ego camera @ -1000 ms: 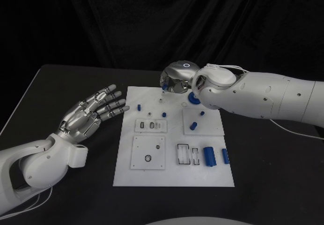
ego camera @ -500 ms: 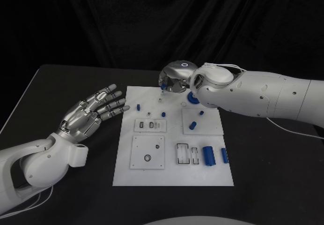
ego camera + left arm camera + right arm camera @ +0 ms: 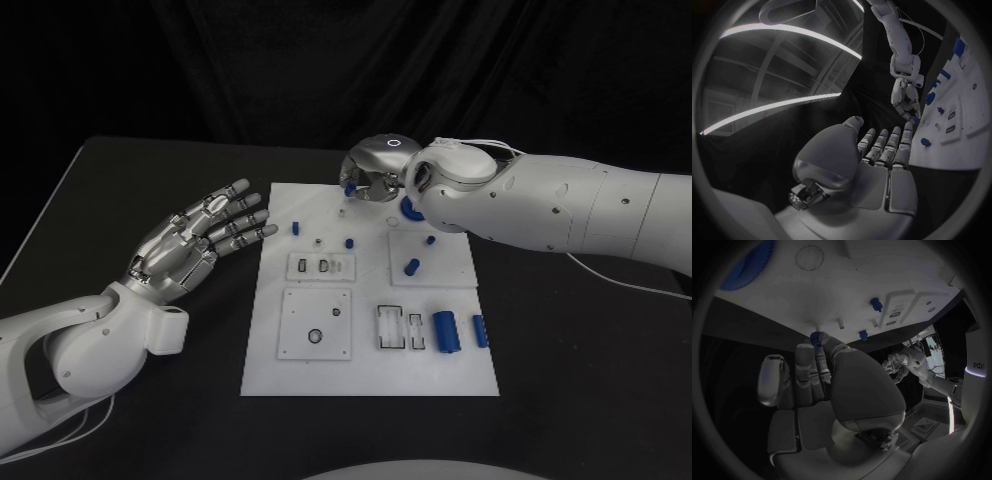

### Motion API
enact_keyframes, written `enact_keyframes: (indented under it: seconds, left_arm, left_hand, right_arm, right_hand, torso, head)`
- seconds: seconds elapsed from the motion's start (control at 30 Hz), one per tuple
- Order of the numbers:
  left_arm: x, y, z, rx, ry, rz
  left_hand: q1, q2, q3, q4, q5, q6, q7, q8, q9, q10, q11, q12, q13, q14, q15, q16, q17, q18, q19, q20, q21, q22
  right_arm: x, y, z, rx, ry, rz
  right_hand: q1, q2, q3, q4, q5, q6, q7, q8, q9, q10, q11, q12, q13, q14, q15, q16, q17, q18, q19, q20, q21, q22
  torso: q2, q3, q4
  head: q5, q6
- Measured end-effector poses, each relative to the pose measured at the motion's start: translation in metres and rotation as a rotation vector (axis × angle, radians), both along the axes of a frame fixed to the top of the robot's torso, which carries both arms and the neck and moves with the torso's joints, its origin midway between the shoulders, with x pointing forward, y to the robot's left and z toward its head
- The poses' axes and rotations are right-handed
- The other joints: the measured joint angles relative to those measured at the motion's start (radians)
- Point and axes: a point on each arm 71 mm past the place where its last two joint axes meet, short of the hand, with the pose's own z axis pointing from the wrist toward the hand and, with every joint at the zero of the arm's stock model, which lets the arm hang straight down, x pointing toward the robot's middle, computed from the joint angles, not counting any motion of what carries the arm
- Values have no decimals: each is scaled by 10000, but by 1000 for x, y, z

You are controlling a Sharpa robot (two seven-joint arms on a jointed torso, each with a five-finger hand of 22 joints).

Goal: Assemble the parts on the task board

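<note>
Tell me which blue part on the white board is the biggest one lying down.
The blue cylinder near the task board's front right, beside a slimmer blue piece. It is thicker and longer than every small blue peg farther back.

We see a dim, dark backdrop, the white task board (image 3: 372, 300) brightly lit, wrist views fisheye-bent, ceiling light strips glaring

The flat rectangular task board (image 3: 372, 375) is white, set on a matt black worktop (image 3: 144, 180), and the small cylindrical plastic parts (image 3: 447, 333) on it are blue. Each silver metal robot hand, left (image 3: 195, 240) and right (image 3: 378, 170), ends a glossy white arm. A toothed blue gear (image 3: 749, 265) lies on the board.
</note>
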Motion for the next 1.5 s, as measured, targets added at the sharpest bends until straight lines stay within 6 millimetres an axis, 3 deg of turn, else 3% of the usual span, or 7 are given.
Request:
enact_keyframes:
  seconds: [0.6,0.73,0.9,1.0,1.13,1.27,1.5]
  left_arm:
    - [1,1,-1,1,16,-4]
    - [2,1,-2,4,21,11]
    - [2,1,-2,3,27,17]
    - [2,2,-2,2,31,19]
    - [2,2,-2,0,35,24]
    - [1,5,-2,8,42,76]
    - [-1,9,-1,11,58,155]
  left_hand:
    - [-39,40,53,0,0,0,0,0,-1,-36,35,0,0,0,0,39,0,-2,-37,-37,-40,-8]
    - [-39,40,52,0,0,0,0,0,-1,-36,35,0,0,0,0,39,0,-1,-37,-37,-40,-8]
    - [-39,40,52,0,0,0,0,0,-1,-36,35,0,0,0,0,39,0,-1,-37,-37,-40,-8]
    - [-79,0,95,-43,0,-37,37,0,-1,-36,35,0,0,0,0,39,0,-2,-37,-37,-40,-8]
    - [-79,0,95,-43,0,-37,37,0,-1,-36,35,0,0,0,0,38,0,-2,-37,-37,-40,-7]
    - [-79,0,95,-43,0,-37,37,0,-2,-36,35,0,-1,0,0,38,0,-2,-37,-37,-40,-7]
    - [-79,0,123,-15,0,-37,37,0,-2,-36,35,0,0,0,0,38,0,-2,-37,-37,-40,-7]
  right_arm:
    - [3,5,-9,8,232,-58]
    - [4,5,-11,-56,344,-106]
    - [5,5,-13,-167,481,-189]
    - [6,4,-14,-206,531,-234]
    - [6,2,-14,-192,529,-272]
    - [3,-5,-11,-66,426,-296]
    - [-7,-29,18,337,-195,-308]
  right_hand:
    - [39,-43,47,87,1,-207,17,-166,79,-162,162,-275,-14,-118,118,-110,-202,0,-110,110,-106,-123]
    - [-123,-290,23,252,-114,-1085,22,-801,-121,-1011,420,-944,-73,-367,287,-352,-584,1,-387,249,-368,-461]
    - [-130,-399,-231,277,-154,-2185,-179,-1620,-552,-2392,580,-1618,-60,-736,179,-658,-1068,0,-773,195,-783,-1011]
    - [-130,-399,-484,252,-154,-3742,-327,-1873,-1163,-3313,649,-1909,-48,-955,199,-775,-1276,11,-1015,212,-1069,-1348]
    - [-45,-415,-594,231,-154,-4330,-350,-1876,-1433,-3734,661,-1942,-49,-1140,211,-890,-1476,162,-1204,230,-1305,-1657]
    - [100,-270,-636,189,-21,-4163,-232,-1876,-1469,-3632,601,-1611,36,-1140,211,-890,-1424,161,-1204,230,-1305,-1648]
    - [278,-195,-677,148,399,-2376,-34,-1598,-1214,-1589,307,740,983,-1138,194,-768,-1251,160,-1128,157,-1305,-1429]
  torso:
    - [3,8,-14]
    - [5,9,-12]
    - [5,9,-11]
    - [5,9,-6]
    - [5,9,-8]
    - [5,9,-9]
    - [4,9,-9]
  head:
    - [40,-88]
    - [33,-99]
    - [31,-113]
    - [31,-113]
    - [60,-99]
    - [103,-96]
    - [137,-80]
